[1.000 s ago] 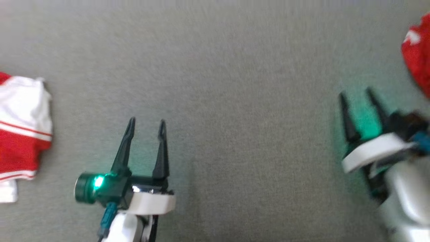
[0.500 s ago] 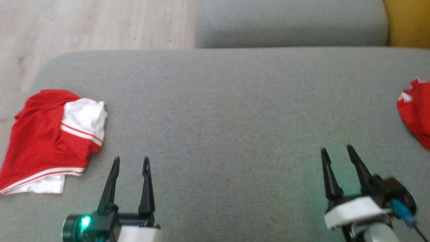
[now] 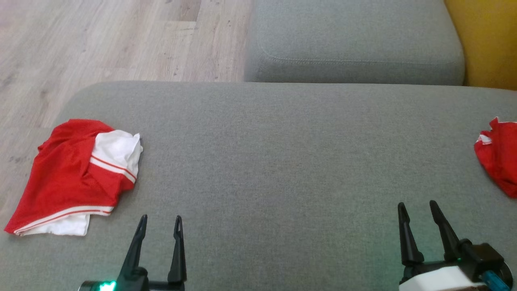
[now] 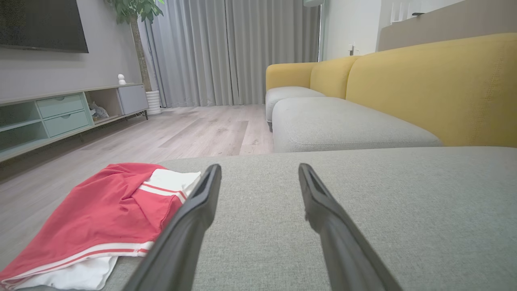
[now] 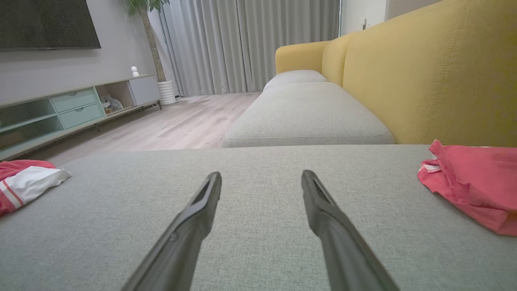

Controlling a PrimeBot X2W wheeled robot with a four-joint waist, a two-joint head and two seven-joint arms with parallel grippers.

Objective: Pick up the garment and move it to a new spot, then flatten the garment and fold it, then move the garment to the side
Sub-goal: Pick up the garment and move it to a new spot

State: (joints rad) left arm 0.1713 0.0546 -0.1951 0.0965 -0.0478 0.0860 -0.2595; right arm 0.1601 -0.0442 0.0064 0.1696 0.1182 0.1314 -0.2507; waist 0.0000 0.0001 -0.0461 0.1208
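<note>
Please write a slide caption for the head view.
Over a grey cushion, the left hand and right hand stand open; red-and-white garment at left, red garment at right.

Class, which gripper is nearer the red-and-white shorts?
Left. The left gripper is close beside the red-and-white shorts, just to their right and nearer the robot; the right gripper is far to their right across the grey cushion.

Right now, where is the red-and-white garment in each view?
Head view: red-and-white garment at far left, on the grey cushion's left end.
Left wrist view: garment lower left.
Right wrist view: garment at left edge.
Shared landmark: yellow sofa back, on the right in all.
</note>
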